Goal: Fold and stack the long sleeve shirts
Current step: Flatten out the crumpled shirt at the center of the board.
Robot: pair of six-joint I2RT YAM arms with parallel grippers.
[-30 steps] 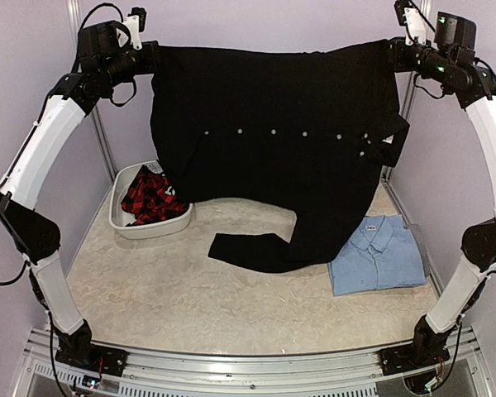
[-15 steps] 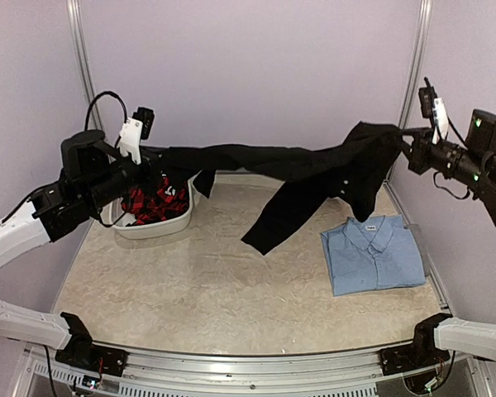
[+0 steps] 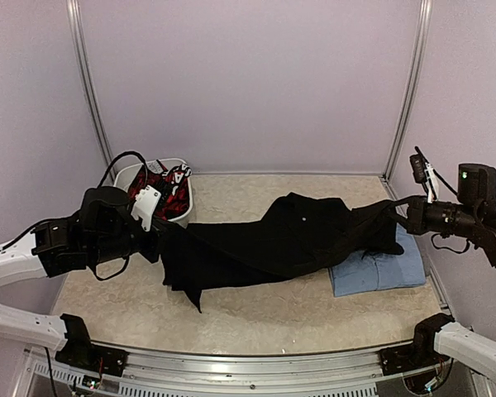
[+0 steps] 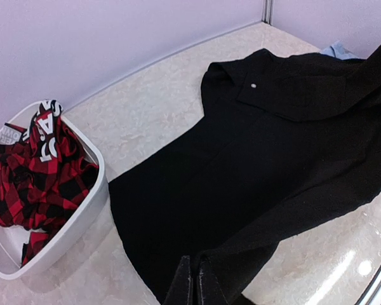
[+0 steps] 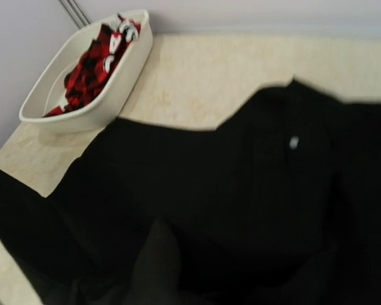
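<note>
Nearest the bottom of the overhead view, the pale marbled table shows bare stone in front of the cloth. Above it, at the left of the frame, my left pincer is clenched on one end of the black shirt. In my left wrist view its two fingers stand pressed together at the bottom edge, with black cloth bunched at them. From there the black shirt runs across the middle of the frame in a long, low band. Most of it lies on the table, rumpled and only partly spread, with a point of cloth trailing toward the bottom left.

At the right of the frame my right pincer is clamped on the shirt's other end, which lifts well off the surface toward it. My right wrist view is blurred, and I cannot make out my own fingertips there against the dark cloth. One small white button shows on the shirt's upper fold in that view.

Below the right pincer in the overhead view, the light blue shirt lies folded flat on the table. The black shirt's right end drapes over its upper edge.

Farther back, at the upper left, a white basin sits just beyond the black cloth. It holds a red-and-black plaid garment with white lettering. A plain lilac wall closes the scene behind.
</note>
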